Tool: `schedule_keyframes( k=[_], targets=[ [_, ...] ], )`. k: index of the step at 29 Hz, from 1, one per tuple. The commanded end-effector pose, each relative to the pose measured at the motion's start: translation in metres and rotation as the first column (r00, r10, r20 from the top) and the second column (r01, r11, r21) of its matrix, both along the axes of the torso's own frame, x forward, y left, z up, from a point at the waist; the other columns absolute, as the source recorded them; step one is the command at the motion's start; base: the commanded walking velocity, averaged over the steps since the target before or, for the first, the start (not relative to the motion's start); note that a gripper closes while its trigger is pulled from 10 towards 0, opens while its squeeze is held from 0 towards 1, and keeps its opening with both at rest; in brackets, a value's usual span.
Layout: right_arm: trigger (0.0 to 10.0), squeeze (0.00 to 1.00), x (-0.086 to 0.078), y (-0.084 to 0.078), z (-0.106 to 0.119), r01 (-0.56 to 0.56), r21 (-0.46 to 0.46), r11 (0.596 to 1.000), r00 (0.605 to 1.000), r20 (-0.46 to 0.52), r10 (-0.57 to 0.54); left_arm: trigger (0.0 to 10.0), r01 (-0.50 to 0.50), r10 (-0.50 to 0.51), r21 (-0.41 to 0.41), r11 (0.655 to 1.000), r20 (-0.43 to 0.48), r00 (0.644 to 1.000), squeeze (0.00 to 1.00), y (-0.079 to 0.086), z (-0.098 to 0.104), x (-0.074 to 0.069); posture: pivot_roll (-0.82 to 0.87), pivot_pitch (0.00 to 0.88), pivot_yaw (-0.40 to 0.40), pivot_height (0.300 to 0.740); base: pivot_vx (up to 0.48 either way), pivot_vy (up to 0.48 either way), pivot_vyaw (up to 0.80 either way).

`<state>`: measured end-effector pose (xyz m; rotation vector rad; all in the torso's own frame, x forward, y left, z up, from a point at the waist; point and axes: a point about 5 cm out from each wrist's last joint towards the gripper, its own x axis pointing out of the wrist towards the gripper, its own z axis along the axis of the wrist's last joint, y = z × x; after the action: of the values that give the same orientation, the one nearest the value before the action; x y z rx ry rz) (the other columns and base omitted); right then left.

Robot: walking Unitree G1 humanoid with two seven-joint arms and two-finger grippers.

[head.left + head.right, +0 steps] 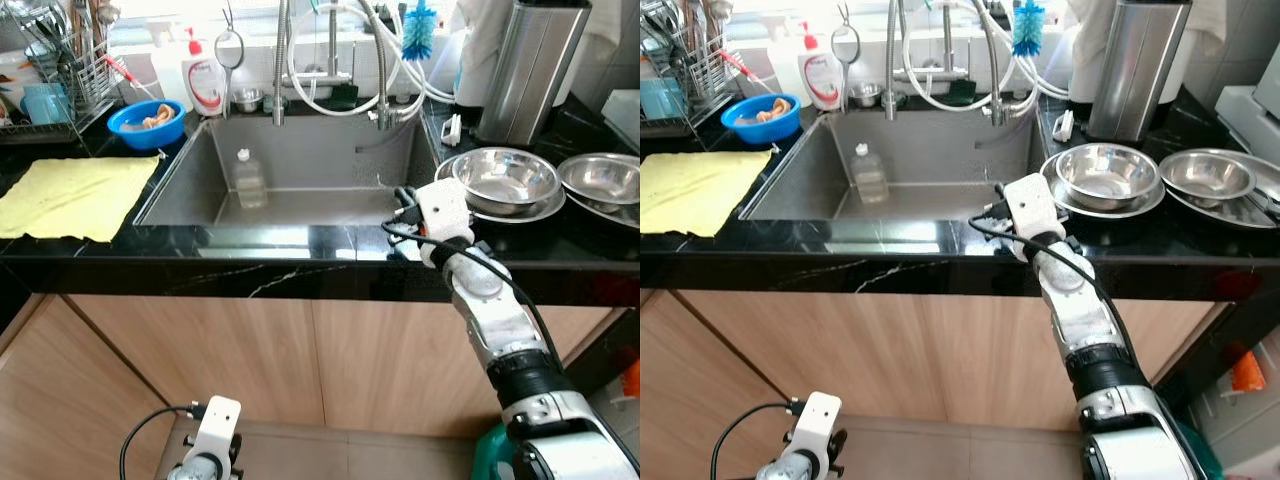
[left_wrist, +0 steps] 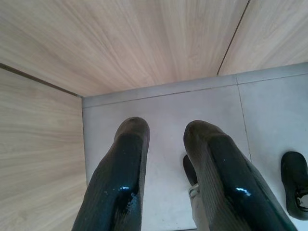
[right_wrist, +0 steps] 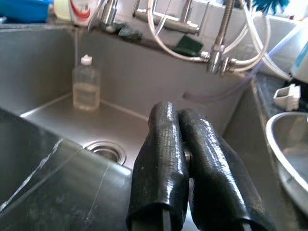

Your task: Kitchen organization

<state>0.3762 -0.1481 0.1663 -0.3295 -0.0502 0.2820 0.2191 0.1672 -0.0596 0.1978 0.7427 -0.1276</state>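
Bottle (image 1: 248, 178) is standing upright in the sink (image 1: 300, 150) – right pincer (image 3: 179, 159), clenched and empty, is hovering at the counter (image 1: 200, 250) edge, probably lining up a reach – left pincer (image 2: 166, 168) is hanging released.

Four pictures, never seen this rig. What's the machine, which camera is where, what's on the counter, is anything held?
A humanoid robot stands at a kitchen sink. The two wide pictures come from its head, looking down. The other two come from cameras on its wrists, looking along each end effector's black fingers.

The right end effector reaches over the sink's front edge, fingers shut, holding nothing. The left end effector hangs low by the wooden cabinet, open and empty.

In the sink stands a small clear bottle. On the black counter: a yellow cloth, a blue bowl, and steel bowls.
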Motion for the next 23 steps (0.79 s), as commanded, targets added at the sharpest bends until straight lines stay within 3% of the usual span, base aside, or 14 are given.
schedule_keyframes(
  k=[1,7,9,10,11,12,23],
  targets=[
    [10.0,0.0,0.004,0.005,0.003,-0.01,-0.01,1.0,1.0,-0.001,0.01,10.0,-0.027,0.027,0.004,1.0,-0.016,0.999,0.0,0.007,-0.002,-0.002,-0.05,0.0,0.069,0.74,0.0,0.0,0.0],
    [10.0,0.0,0.006,-0.003,-0.001,0.047,-0.023,0.999,0.998,-0.031,-0.047,10.0,-0.04,0.04,0.008,0.999,-0.04,0.998,0.0,0.011,-0.006,-0.008,-0.05,0.0,0.071,0.74,0.0,0.0,0.0],
    [10.0,0.22,0.006,-0.003,-0.001,0.044,-0.02,0.999,0.999,-0.029,-0.045,10.0,-0.042,0.043,0.009,0.999,-0.044,0.998,0.0,0.012,-0.007,-0.009,-0.04,0.0,0.069,0.74,0.0,0.0,0.0],
    [10.0,0.44,0.006,-0.003,-0.001,0.045,-0.021,0.999,0.999,-0.029,-0.045,10.0,-0.043,0.044,0.009,0.999,-0.044,0.998,0.0,0.012,-0.007,-0.009,-0.04,0.0,0.069,0.74,0.0,0.0,0.0],
    [10.0,0.85,0.006,-0.004,-0.001,0.048,-0.021,0.999,0.998,-0.03,-0.048,10.0,-0.044,0.045,0.009,0.999,-0.045,0.998,0.0,0.012,-0.007,-0.01,-0.04,0.0,0.069,0.74,0.0,0.0,0.0],
    [10.0,1.0,0.007,-0.006,-0.001,0.062,-0.028,0.998,0.998,-0.029,-0.063,10.0,-0.049,0.049,0.009,0.999,-0.045,0.998,0.0,0.012,-0.007,-0.01,-0.04,0.0,0.064,0.74,0.0,0.0,0.0],
    [10.0,1.0,0.01,-0.006,0.003,0.078,-0.032,0.996,0.997,-0.006,-0.078,10.0,-0.055,0.055,0.008,0.998,-0.045,0.997,0.0,0.012,-0.008,-0.01,-0.04,0.0,0.062,0.74,0.0,0.0,0.0]
  ],
)
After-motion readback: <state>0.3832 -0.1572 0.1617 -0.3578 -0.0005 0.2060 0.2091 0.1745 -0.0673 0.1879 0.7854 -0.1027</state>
